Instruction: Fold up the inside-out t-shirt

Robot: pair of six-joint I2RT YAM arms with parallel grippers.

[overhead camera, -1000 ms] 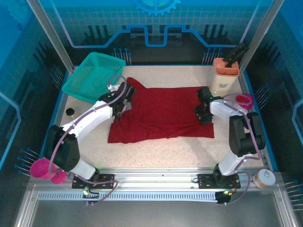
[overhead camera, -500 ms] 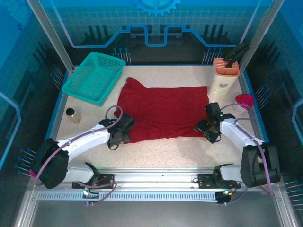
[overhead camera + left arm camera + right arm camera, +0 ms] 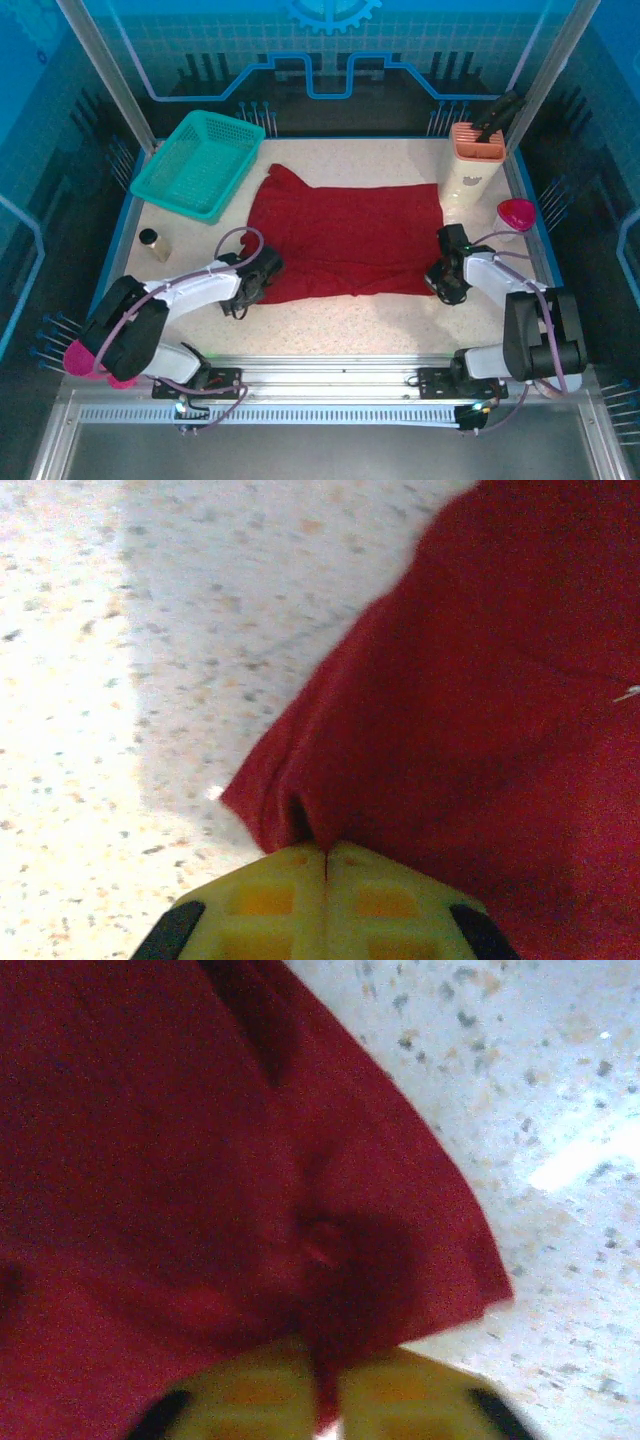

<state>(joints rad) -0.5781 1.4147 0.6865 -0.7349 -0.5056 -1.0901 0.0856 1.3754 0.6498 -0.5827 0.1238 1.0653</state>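
Speckled white table (image 3: 330, 325) inside a blue-lit cell, with the dark red t-shirt (image 3: 345, 240) spread flat across the middle, a teal basket (image 3: 195, 165) just beyond its far left corner and an orange holder (image 3: 476, 142) at far right. At the shirt's near left corner, left gripper (image 3: 258, 280) clamped shut on the cloth edge, yellow fingers (image 3: 265, 900) meeting over a small pinch. At the near right corner, right gripper (image 3: 447, 278) likewise closed on the fabric, a red strip caught between its pads (image 3: 400, 1390).
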